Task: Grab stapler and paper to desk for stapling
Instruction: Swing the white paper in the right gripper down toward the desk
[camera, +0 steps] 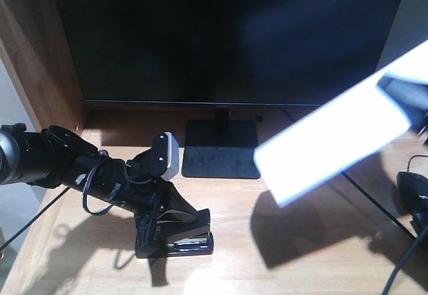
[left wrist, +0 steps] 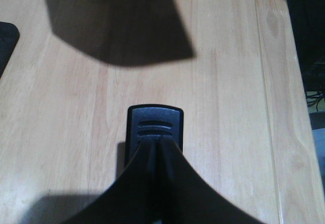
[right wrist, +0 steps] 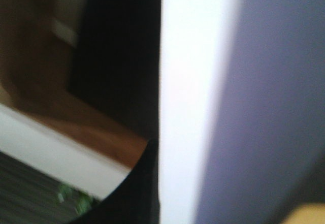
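Your left tool (left wrist: 155, 145) is clamped on the stapler (camera: 192, 241), which rests on the worktop (camera: 301, 248) toward its front-left corner; hold it steady there. Right tool (camera: 401, 94) seems, as far as the blurred wrist view allows, to pinch the paper (camera: 328, 148) aloft over the right side. Lower the sheet's free corner beside the stapler, clear of the monitor stand (camera: 221, 149) at the back and the mouse (camera: 414, 186) by the right edge.

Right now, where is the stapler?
Front view, lower left: the stapler lies on the desk in the left gripper, just in front of the monitor stand.
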`<state>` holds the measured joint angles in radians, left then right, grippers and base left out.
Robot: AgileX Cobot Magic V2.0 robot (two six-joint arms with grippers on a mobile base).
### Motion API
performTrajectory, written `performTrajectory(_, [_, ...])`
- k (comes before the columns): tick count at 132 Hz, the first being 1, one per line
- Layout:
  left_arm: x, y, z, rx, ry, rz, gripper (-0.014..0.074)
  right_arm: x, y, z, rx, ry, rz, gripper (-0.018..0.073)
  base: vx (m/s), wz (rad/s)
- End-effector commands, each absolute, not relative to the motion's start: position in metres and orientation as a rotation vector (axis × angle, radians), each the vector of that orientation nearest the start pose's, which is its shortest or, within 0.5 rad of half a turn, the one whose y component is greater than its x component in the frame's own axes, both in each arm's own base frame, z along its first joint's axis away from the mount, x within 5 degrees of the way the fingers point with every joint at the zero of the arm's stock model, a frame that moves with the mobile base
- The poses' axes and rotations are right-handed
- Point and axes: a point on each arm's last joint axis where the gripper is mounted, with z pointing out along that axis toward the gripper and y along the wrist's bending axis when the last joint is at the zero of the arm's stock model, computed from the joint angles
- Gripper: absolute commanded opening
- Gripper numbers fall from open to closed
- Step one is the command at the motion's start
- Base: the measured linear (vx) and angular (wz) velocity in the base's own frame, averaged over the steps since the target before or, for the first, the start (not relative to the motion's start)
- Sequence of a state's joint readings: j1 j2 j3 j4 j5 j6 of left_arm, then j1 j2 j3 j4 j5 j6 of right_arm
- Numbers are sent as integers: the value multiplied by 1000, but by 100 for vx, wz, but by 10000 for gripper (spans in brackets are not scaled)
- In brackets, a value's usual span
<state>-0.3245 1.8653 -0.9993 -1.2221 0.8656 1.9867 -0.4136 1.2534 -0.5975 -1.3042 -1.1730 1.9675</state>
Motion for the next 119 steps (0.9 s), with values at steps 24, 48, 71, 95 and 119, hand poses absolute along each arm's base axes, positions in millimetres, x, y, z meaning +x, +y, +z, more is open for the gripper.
performTrajectory(24, [301,-175,186,1532,1755,-845,-6,217,0,267,-15,1987,1391,-2,0,0])
performTrajectory(48, [301,-175,186,1532,1755,-845,-6,213,1,260,-59,2069,1374,-2,0,0])
performTrajectory(71, [301,-175,186,1532,1755,-845,-6,213,18,259,-137,2085,1425,-2,0,0])
performTrajectory(95, [301,-175,186,1532,1755,-845,-6,209,47,260,-270,2103,1509,-2,0,0])
performTrajectory(119, [301,-175,186,1532,1755,-845,-6,207,61,263,-297,2087,1574,-2,0,0])
